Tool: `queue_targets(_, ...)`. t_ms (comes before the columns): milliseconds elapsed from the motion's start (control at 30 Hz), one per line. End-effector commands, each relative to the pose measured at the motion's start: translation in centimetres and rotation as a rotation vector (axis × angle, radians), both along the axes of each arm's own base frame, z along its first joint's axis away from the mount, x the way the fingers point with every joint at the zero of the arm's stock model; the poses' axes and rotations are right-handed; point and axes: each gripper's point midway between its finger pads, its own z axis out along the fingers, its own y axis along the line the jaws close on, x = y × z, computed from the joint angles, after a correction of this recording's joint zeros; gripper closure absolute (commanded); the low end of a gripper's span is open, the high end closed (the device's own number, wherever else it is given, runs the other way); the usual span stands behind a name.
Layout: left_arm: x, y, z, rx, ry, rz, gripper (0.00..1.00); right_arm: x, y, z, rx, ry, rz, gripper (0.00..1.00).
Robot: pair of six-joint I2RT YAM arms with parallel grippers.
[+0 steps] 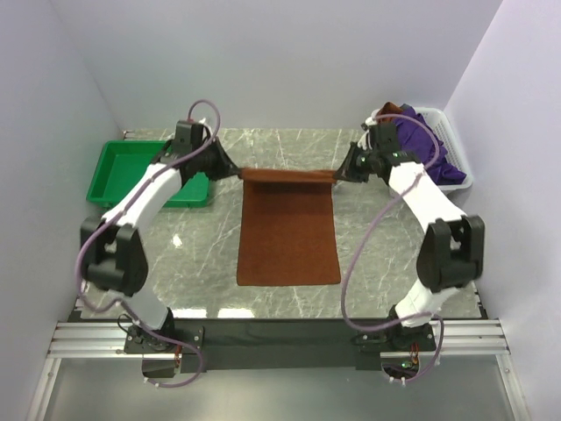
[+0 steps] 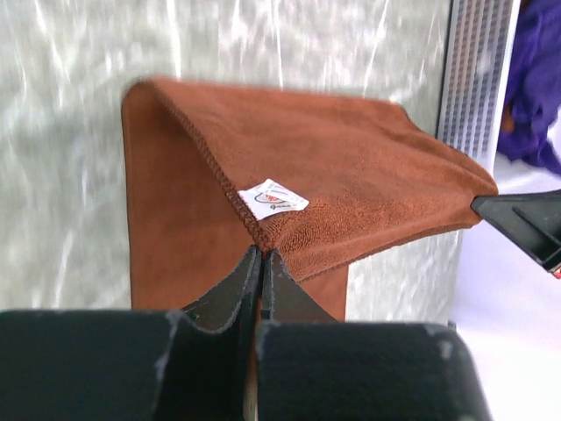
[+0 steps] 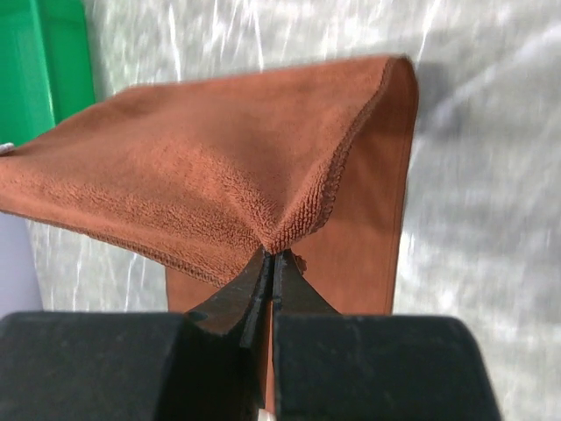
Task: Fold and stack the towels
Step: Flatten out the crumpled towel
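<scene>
— Scanning from the left: noting a green tray (image 1: pixel 131 171) at the far-left of the marble table (image 1: pixel 193 263). Then?

— Then finding the left gripper (image 1: pixel 230 169) pinching the far-left corner of the rust-brown towel (image 1: pixel 289 232), with jaws pressed together on the hem just beside a small white label (image 2: pixel 273 198).

— And lying where, that towel?

— Spreading flat down the middle of the table, with the near edge resting on the marble and the far edge being lifted and stretched between both arms.

— Moving right?

— Seeing the right gripper (image 1: pixel 342 173) clamping the far-right corner the same way, with jaws closed on the plush. Beyond it, spotting a white basket (image 1: pixel 451 140) holding crumpled purple towels (image 1: pixel 421 140).

— Judging the handling?

— Probably behaving as light, soft and limp: sagging between the grips, draping rather than holding shape, clinging a little to itself. Likely needing corner holds right at the stitched hem, as now. Also needing matched travel toward the near edge for a square fold, and risking a skewed crease otherwise.
</scene>
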Motion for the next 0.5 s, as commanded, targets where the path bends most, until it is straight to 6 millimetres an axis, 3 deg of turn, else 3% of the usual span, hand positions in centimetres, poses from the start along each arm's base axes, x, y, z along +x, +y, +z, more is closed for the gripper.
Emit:
queue_targets(0, -3.6, 0.9, 1.0, 0.008, 0.011, 0.033, 0.99, -4.0, -0.7, 0.3, -0.036, 0.033, -0.001, 1.0)
queue_targets(100, -6.5, 1.1, 1.0, 0.004, 0.017, 0.034, 0.99, -6.6, -0.4, 0.2, -0.039, 0.041, 0.009, 1.0)
queue_targets(133, -7.6, 1.2, 0.0, 0.013, 0.04, 0.033, 0.99, -7.3, -0.3, 0.1, -0.038, 0.044, 0.008, 1.0)
queue_targets(167, -8.6, 1.1, 0.7, 0.01, 0.025, 0.03, 0.99, -8.5, 0.0, -0.2, -0.043, 0.049, 0.016, 1.0)
queue_targets(200, -9.7, 1.3, -0.7, 0.024, 0.06, 0.029, 0.99, -9.3, 0.2, -0.5, -0.044, 0.059, 0.02, 1.0)
queue_targets(333, -13.4, 1.1, -2.1, 0.003, 0.103, 0.018, 0.99, -13.4, 1.3, -3.2, -0.059, 0.138, 0.054, 1.0)
queue_targets(467, -16.6, 1.1, -3.8, 0.001, 0.152, 0.016, 0.99, -16.3, 1.4, -4.4, -0.088, 0.17, 0.069, 1.0)
